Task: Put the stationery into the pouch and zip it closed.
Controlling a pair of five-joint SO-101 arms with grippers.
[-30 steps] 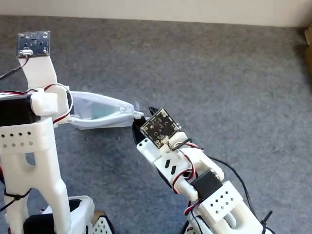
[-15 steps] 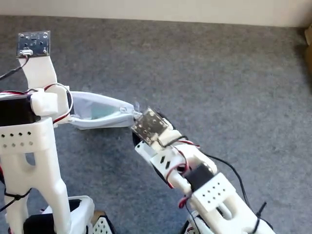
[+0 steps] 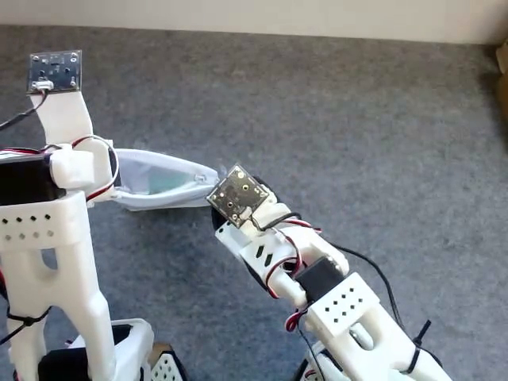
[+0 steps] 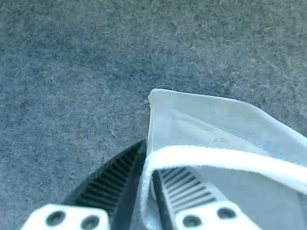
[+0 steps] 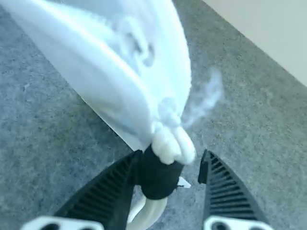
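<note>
High view: the pouch is held long axis left to right above the carpet, spanning between both arms. Something greenish is seen inside. Open carpet is left beyond it.
Left wrist view: the left gripper is pinched on the pouch's rim.
Right wrist view: the right gripper is spread, with the black zipper pull touching one finger.

The pouch is thin white cloth, finely ribbed and half see-through. The carpet is rough, matt grey pile. My fingers are ribbed matt black plastic, my arm shells smooth white plastic.
</note>
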